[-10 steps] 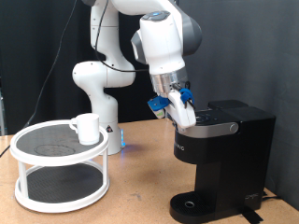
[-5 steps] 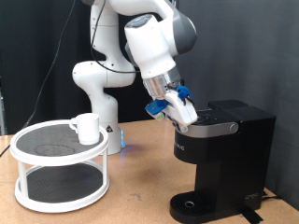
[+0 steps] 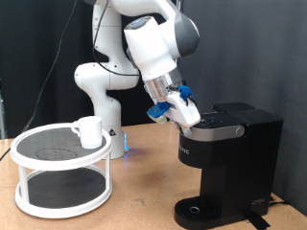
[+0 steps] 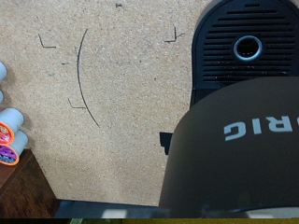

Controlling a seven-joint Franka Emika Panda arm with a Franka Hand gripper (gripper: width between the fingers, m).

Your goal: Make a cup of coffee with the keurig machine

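gripper (image 3: 189,117) hovers at the keurig machine's (image 3: 230,158) top edge, around 10 o'clock of its closed lid; whether the jaws are wide or narrow cannot be told. cup (image 3: 88,131) sits on a white rack (image 3: 62,174), drip tray (image 4: 247,47) bare, brewing barely begun

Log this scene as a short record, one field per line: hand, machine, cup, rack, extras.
hand: hand tilted beside the keurig machine's top, at the exterior view's left of it
machine: keurig machine, lid down, drip tray bare
cup: cup upright on the rack's top tier
rack: white two-tier round rack
extras: pods in the wrist view
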